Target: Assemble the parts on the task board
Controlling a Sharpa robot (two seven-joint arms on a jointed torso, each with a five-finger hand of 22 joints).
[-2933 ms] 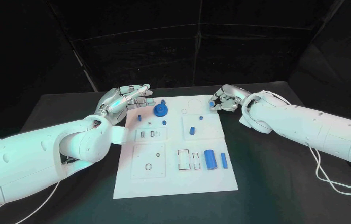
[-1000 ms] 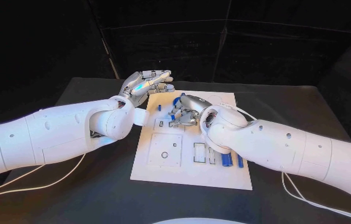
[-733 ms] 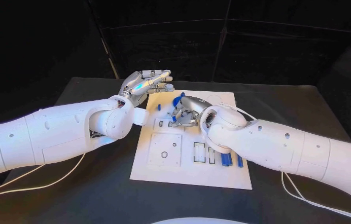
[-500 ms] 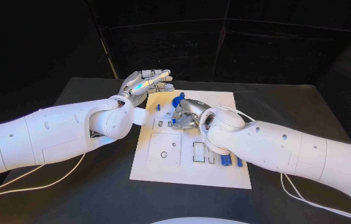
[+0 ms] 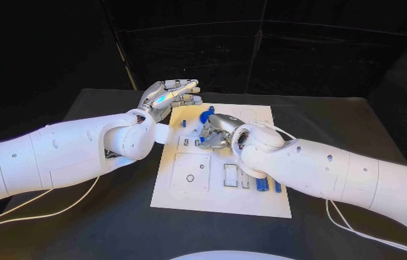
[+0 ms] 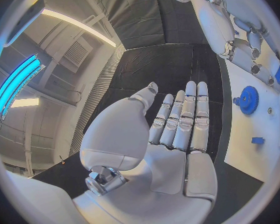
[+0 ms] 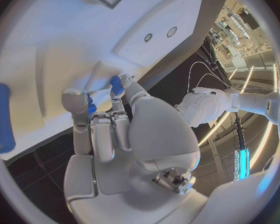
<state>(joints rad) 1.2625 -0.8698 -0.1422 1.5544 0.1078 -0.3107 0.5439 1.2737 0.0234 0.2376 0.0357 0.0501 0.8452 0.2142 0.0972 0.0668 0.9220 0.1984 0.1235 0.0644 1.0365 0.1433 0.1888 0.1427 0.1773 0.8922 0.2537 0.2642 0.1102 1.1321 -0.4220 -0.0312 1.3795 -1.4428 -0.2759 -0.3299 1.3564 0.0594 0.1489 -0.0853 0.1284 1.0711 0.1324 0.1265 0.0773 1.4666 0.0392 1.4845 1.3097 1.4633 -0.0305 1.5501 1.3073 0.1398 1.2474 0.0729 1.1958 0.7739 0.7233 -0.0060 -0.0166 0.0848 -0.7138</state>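
The white task board (image 5: 222,204) lies in the middle of the table. My right hand (image 5: 217,130) hovers low over the board's far half with its fingers curled. In the right wrist view its fingertips pinch a small blue part (image 7: 116,84) just above the board (image 7: 65,30). A blue gear (image 5: 206,116) stands on the board just beyond that hand, also seen as the gear (image 6: 247,99) in the left wrist view. My left hand (image 5: 168,96) is held flat and empty above the board's far left corner, its fingers (image 6: 189,115) straight and close together.
A small blue piece (image 5: 183,122) sits near the board's left edge, also visible as a blue piece (image 6: 257,140). Two blue cylinders (image 5: 263,185) lie at the board's right side near the front; one cylinder (image 7: 3,117) appears beside my right hand. Black table surrounds the board.
My right hand has crossed from the board's far right edge to beside the gear, and has barely shifted in the last second. The left hand stays raised and flat. The camera has moved.
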